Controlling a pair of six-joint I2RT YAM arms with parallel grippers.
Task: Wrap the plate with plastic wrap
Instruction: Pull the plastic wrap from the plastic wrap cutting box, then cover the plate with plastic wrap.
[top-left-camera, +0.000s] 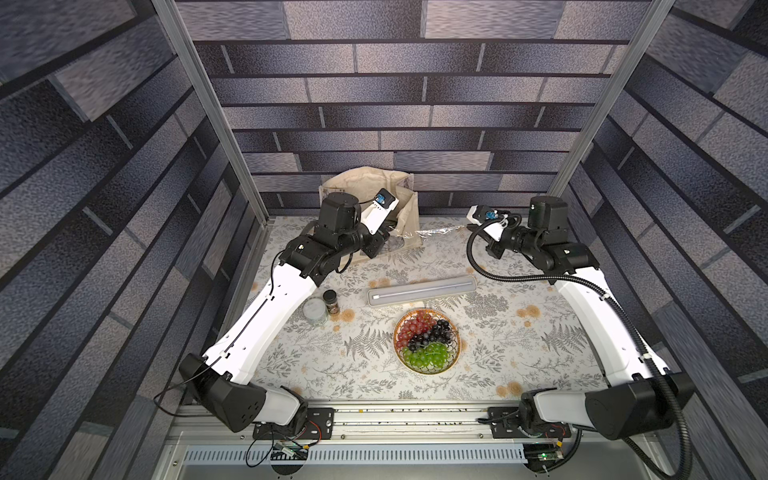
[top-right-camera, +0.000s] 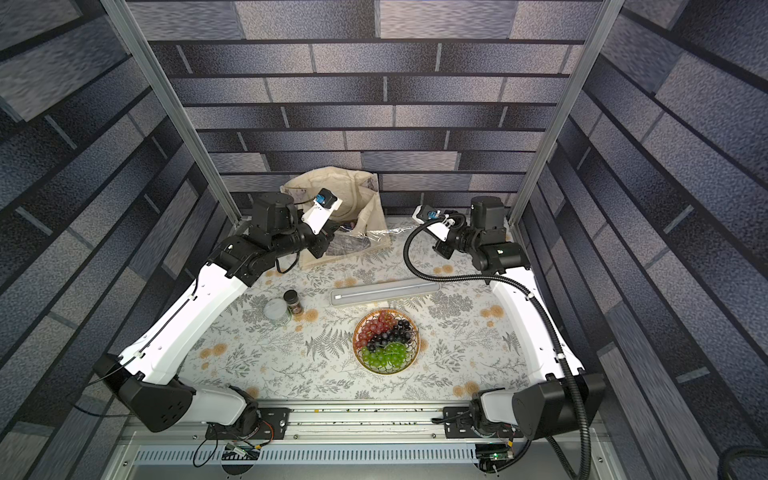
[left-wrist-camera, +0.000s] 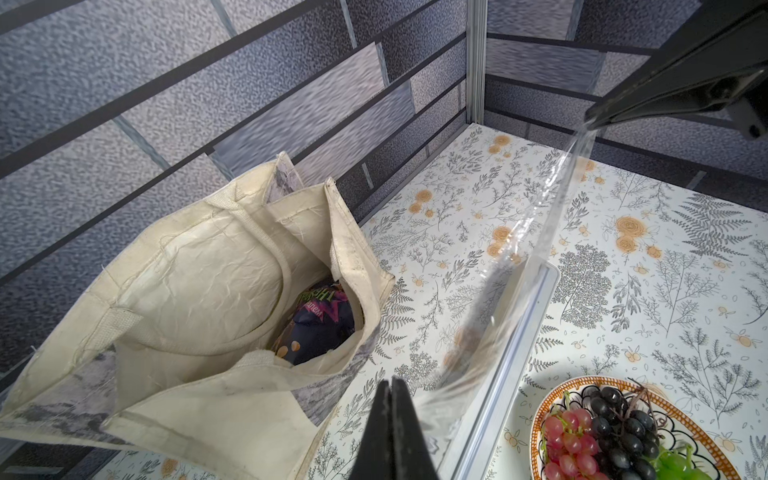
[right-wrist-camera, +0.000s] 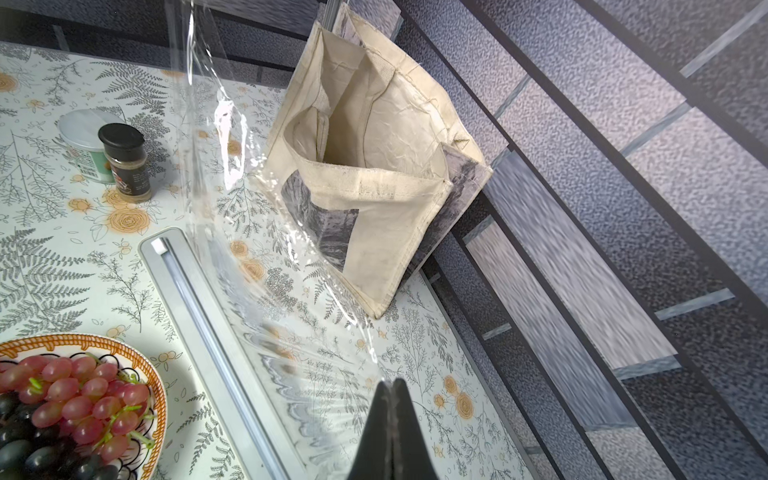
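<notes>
Reaching forward, left fingers (left-wrist-camera: 379, 440) and right fingers (right-wrist-camera: 376, 440) clamp the raised plastic wrap (left-wrist-camera: 536, 249).

Both top views are looking steeply down from high up onto the whole table (top-left-camera: 519, 353), while the wrist cameras are peering in low and close (from opposite sides), both catching the tote bag (left-wrist-camera: 187, 282), dispenser box (right-wrist-camera: 195, 316) and plate (left-wrist-camera: 540, 419).
</notes>
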